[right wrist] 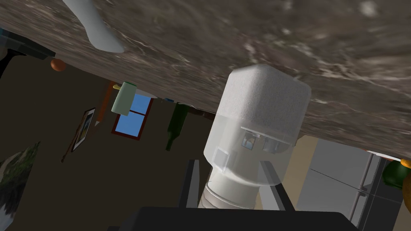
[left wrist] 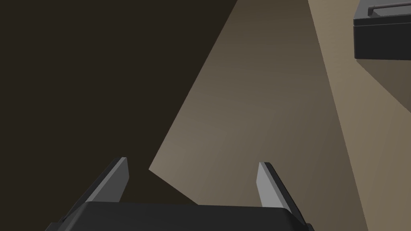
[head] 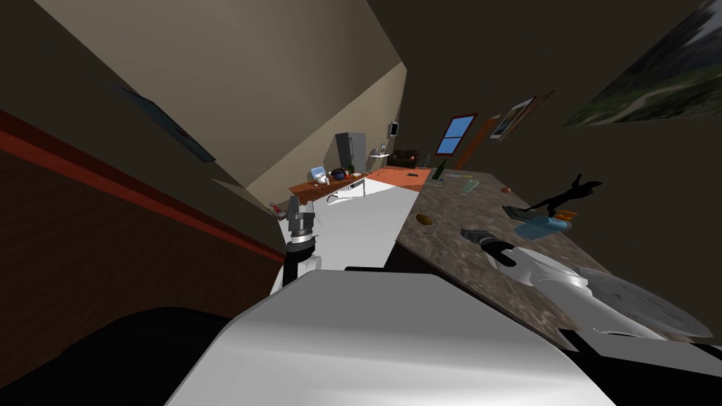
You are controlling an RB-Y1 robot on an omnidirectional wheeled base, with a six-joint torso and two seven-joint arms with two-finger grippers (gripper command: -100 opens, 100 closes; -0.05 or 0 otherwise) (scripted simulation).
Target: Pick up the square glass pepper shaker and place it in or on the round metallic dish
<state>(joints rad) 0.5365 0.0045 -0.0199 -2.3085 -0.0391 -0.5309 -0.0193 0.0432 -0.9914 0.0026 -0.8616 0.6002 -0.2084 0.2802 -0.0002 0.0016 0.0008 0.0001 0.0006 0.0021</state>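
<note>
The pepper shaker [right wrist: 257, 120] is a squarish clear body with white grains inside and a white ribbed neck. My right gripper [right wrist: 229, 162] is shut on it at the neck end, a finger on each side. Its far end points at the mottled brown stone counter [right wrist: 329, 48]; I cannot tell whether it touches. In the head view my right gripper [head: 478, 237] reaches out over the counter [head: 458, 282]. The round grey dish [head: 656, 303] lies on that counter near its right edge, back along my right forearm and partly under it. My left gripper [left wrist: 192, 180] is open and holds nothing, raised beside the counter [head: 295, 206].
Past my right gripper the counter holds a blue container [head: 539, 227], a black figure [head: 564, 197], a flat dark tray [head: 515, 211], a brown round item [head: 424, 219] and a green bottle [head: 438, 169]. White floor [head: 366, 225] runs alongside the counter. A grey fridge [head: 350, 151] stands far back.
</note>
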